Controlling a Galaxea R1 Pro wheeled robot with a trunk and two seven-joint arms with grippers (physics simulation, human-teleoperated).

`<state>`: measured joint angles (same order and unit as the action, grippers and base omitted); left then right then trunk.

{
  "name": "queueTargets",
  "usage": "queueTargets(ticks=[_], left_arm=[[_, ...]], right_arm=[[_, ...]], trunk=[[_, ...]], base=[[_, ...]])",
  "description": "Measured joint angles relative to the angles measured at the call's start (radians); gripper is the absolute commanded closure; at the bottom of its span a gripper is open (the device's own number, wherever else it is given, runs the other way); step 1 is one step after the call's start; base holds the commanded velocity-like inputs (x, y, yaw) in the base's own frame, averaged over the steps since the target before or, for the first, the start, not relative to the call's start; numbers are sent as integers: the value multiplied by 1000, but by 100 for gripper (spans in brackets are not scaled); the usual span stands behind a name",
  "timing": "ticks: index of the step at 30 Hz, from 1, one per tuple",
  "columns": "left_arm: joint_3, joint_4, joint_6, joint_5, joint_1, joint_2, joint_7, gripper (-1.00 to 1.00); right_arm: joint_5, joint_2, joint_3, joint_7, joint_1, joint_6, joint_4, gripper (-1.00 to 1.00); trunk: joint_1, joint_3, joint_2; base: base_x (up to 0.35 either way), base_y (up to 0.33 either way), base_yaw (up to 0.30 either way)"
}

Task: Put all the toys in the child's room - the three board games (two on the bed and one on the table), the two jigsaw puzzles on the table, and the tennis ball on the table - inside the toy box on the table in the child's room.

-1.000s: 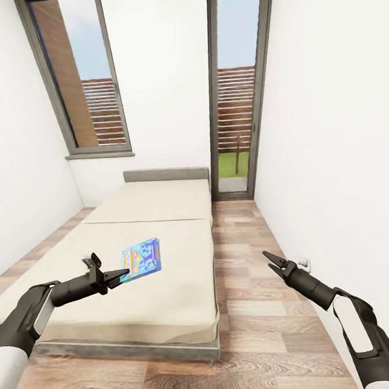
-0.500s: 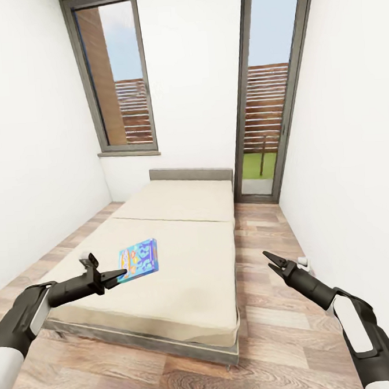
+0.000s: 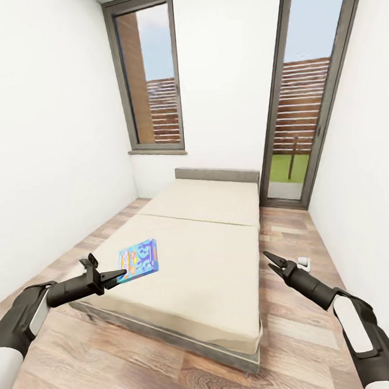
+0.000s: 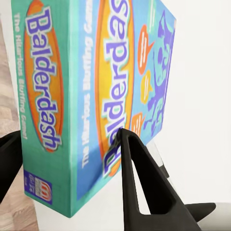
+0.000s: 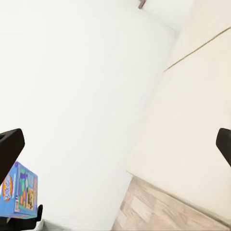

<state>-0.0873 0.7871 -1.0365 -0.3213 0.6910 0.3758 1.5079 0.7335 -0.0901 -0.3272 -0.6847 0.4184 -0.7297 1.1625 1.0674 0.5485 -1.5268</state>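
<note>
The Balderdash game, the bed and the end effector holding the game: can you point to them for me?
Balderdash game (image 3: 139, 258), head view, middle of its blue printed lid.
bed (image 3: 210, 257), head view, bare cream mattress top.
left end effector (image 3: 120, 275), head view, between its fingertips at the game's near edge.

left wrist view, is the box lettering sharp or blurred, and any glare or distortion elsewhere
Left wrist view: the Balderdash box reads sharply, though steeply foreshortened. Head view: wide-angle lean in the window frames, even soft light, faint shadows on the bed. Right wrist view: the white wall is washed out, featureless.
</note>
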Motion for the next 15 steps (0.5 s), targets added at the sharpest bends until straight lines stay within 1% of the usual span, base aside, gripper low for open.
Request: queueTargets(ticks=[15], left_arm=[[-1, -1, 0, 1, 0, 2, 0, 100]], right_arm=[[-1, 0, -1, 0, 0, 1, -1, -100]], trunk=[[-58, -47, 105]], base=[[0, 0, 293]])
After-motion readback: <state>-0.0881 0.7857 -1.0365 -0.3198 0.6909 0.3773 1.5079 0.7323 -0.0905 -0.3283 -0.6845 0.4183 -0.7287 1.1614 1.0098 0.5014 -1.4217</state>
